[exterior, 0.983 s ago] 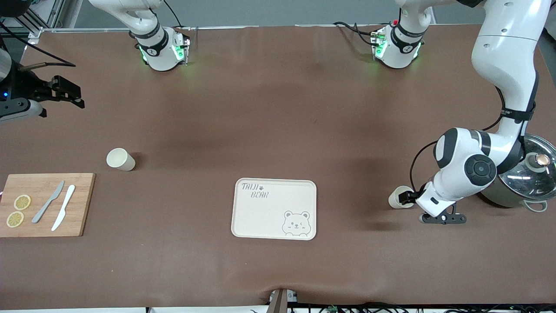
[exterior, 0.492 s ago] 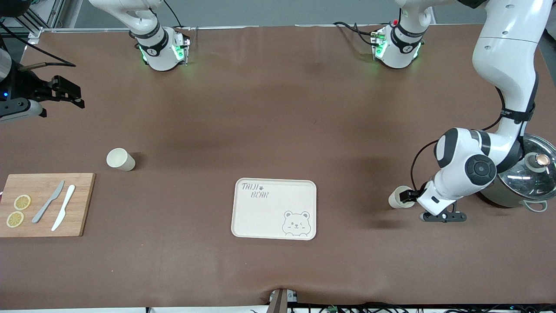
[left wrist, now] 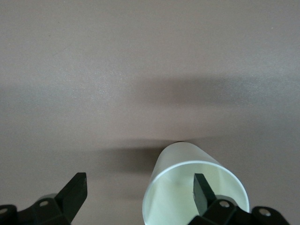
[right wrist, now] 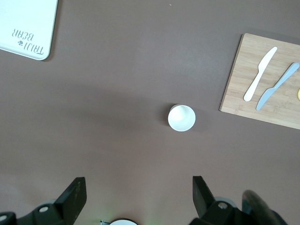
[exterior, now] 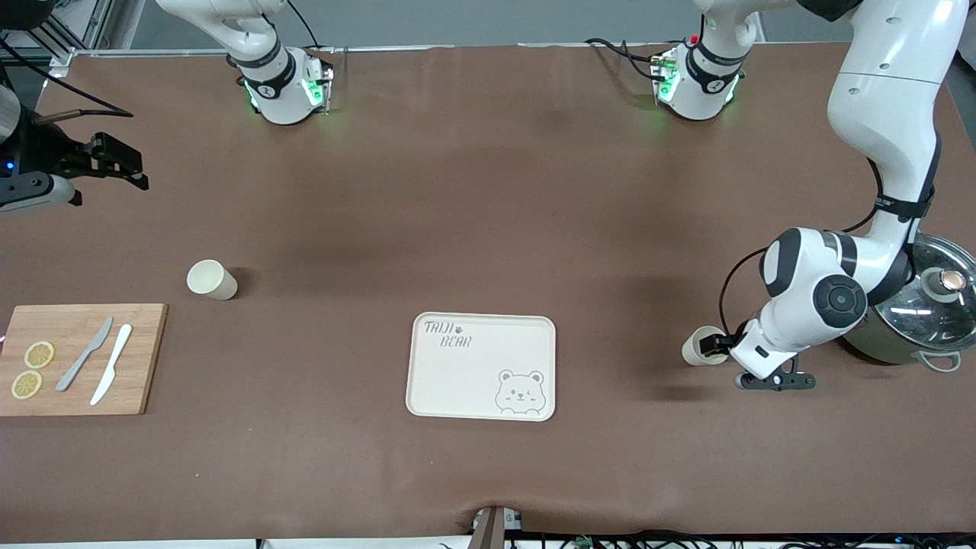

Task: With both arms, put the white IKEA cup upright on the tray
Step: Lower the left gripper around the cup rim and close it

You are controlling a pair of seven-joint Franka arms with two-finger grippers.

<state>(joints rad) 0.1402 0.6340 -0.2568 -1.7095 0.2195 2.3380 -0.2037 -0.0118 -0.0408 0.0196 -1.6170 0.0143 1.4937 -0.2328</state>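
Note:
A white cup [exterior: 698, 346] stands upright on the brown table, between the tray and the pot, toward the left arm's end. My left gripper [exterior: 726, 363] is low at its mouth and open. In the left wrist view one fingertip [left wrist: 202, 187] is inside the cup's mouth [left wrist: 194, 187], the other [left wrist: 75, 187] outside, gripper [left wrist: 139, 180]. A second white cup [exterior: 211, 279] stands upright near the cutting board, also in the right wrist view [right wrist: 181, 117]. My right gripper [exterior: 128, 163] [right wrist: 138, 185] waits open and empty over the right arm's end. The cream tray [exterior: 473, 381] holds nothing.
A steel pot with a glass lid [exterior: 926, 313] stands close beside the left arm's elbow. A wooden cutting board [exterior: 130, 358] with two knives and lemon slices lies at the right arm's end, nearer the front camera than the second cup.
The left arm's hand has shifted very slightly at the cup near the pot. The cups, the tray and the right arm have not moved.

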